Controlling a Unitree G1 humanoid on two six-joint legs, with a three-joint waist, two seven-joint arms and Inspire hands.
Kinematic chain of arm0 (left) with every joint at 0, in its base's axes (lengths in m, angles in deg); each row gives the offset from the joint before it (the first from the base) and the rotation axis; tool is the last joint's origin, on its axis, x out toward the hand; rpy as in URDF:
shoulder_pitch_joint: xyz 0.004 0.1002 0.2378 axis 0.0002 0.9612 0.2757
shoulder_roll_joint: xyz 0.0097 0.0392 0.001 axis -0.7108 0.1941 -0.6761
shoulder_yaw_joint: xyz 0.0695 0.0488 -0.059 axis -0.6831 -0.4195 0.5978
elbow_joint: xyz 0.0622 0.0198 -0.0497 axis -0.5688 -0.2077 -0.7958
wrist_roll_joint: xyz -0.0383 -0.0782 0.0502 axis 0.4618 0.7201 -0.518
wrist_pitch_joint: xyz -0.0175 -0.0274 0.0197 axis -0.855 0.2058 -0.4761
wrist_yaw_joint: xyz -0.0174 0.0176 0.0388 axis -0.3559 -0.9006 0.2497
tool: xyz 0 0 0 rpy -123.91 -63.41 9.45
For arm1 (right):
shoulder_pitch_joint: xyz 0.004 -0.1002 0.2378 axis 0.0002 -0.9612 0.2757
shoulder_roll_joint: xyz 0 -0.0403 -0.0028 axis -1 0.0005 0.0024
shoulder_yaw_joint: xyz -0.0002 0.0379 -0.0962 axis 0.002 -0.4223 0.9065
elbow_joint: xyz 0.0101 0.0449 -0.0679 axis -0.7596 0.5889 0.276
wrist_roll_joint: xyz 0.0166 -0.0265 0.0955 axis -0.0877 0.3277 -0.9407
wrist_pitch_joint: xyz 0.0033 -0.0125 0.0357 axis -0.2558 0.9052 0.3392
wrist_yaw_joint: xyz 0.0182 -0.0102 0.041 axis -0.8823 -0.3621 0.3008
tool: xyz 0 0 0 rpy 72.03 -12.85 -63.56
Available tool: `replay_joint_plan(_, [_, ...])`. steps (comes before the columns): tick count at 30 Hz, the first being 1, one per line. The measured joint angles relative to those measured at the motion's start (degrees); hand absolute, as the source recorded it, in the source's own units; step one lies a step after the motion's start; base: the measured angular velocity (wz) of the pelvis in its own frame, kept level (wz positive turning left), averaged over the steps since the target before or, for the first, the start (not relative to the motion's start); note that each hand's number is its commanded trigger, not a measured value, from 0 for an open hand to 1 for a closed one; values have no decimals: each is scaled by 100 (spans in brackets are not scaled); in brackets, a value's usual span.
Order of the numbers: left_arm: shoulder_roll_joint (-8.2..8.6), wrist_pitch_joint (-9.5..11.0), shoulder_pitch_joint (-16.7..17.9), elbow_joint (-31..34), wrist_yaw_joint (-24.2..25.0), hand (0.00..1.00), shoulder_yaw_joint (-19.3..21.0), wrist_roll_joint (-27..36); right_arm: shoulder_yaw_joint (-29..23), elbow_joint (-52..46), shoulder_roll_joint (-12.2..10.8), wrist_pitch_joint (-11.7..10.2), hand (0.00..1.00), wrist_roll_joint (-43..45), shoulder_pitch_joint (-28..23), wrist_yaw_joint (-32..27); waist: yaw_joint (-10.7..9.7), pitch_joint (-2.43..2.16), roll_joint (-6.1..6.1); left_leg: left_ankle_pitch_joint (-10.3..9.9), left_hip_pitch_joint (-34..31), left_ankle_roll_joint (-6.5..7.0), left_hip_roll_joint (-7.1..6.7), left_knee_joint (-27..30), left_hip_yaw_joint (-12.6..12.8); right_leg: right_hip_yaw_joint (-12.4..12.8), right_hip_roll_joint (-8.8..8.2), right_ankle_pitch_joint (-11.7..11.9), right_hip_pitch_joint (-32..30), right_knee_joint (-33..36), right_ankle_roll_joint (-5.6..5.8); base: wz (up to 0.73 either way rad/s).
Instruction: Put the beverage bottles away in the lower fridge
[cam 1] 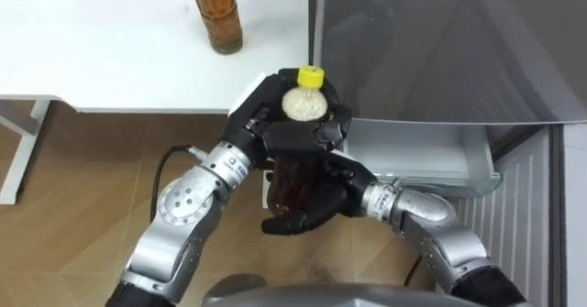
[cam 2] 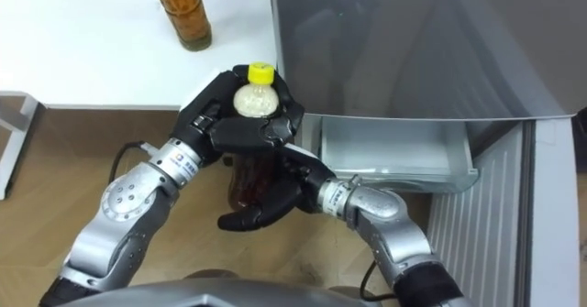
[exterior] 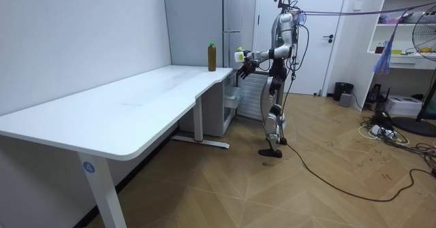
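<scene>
A drink bottle [cam 1: 304, 104] with a yellow cap and dark brown liquid is held upright in front of my chest, in my left hand. My left hand [cam 1: 275, 124] is curled round its upper part just below the cap. My right hand [cam 1: 307, 206] is open round its lower part, fingers beneath and thumb up the side. The pale open drawer of the lower fridge [cam 1: 417, 156] lies just to the right of the bottle. A second, amber drink bottle [cam 1: 216, 12] stands on the white table [cam 1: 110, 50] near its corner. In the room view I stand facing table and fridge, bottle [exterior: 239, 54] raised.
The grey fridge front [cam 1: 440, 41] rises above the drawer, with a white ribbed panel [cam 1: 527, 215] to its right. The table's edge runs just left of the fridge. Wooden floor [cam 1: 73, 188] lies below my arms.
</scene>
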Motion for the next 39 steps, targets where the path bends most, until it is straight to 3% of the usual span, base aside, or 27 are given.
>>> replay_joint_plan(1, [0,0,0,0,-3,100,-14,10,19,0,2,0,0,-46,0,-26,0,4,-8,0,-2,0,0,2,0,-1,0,0,0,0,0,0])
replay_joint_plan(2, [-5,0,0,0,-9,100,-30,15,27,1,2,0,46,-72,0,-36,0,3,-17,0,-4,0,0,4,0,-1,0,0,-2,1,0,0])
replay_joint_plan(3, [-8,0,0,0,-10,100,-35,17,32,1,2,0,66,-83,0,-39,0,3,-22,0,-4,0,-1,5,0,-2,0,0,-2,1,0,0])
replay_joint_plan(4, [-17,1,0,0,-10,100,-43,17,41,1,2,0,100,-84,0,-48,0,2,-31,0,-6,0,-1,7,0,-2,0,0,-2,1,0,0])
replay_joint_plan(28, [45,-7,0,-8,-54,100,-35,187,121,19,3,-12,100,-377,-17,-89,-6,11,-78,-1,-69,1,-1,76,-9,-56,8,3,-19,8,-5,0])
replay_joint_plan(30, [44,-7,0,-8,-54,88,-38,186,120,19,4,-12,100,-388,-26,-89,-6,11,-78,-1,-71,1,1,75,-9,-54,10,3,-21,8,-5,0])
replay_joint_plan(31, [45,-7,0,-8,-53,50,-37,189,123,24,8,-12,100,-435,-37,-89,-6,11,-78,-1,-71,0,2,75,-10,-51,10,3,-21,8,-5,0])
replay_joint_plan(32, [44,-13,0,-8,-54,0,-39,186,123,45,10,-13,100,-467,-40,-87,-6,11,-78,-1,-69,1,3,78,-10,-49,10,3,-18,8,-5,0])
replay_joint_plan(39, [42,-55,0,-8,-81,0,-13,186,126,127,15,-30,100,-526,-49,-41,-6,11,-77,-1,-60,0,3,81,-10,-40,11,4,-7,7,-6,0])
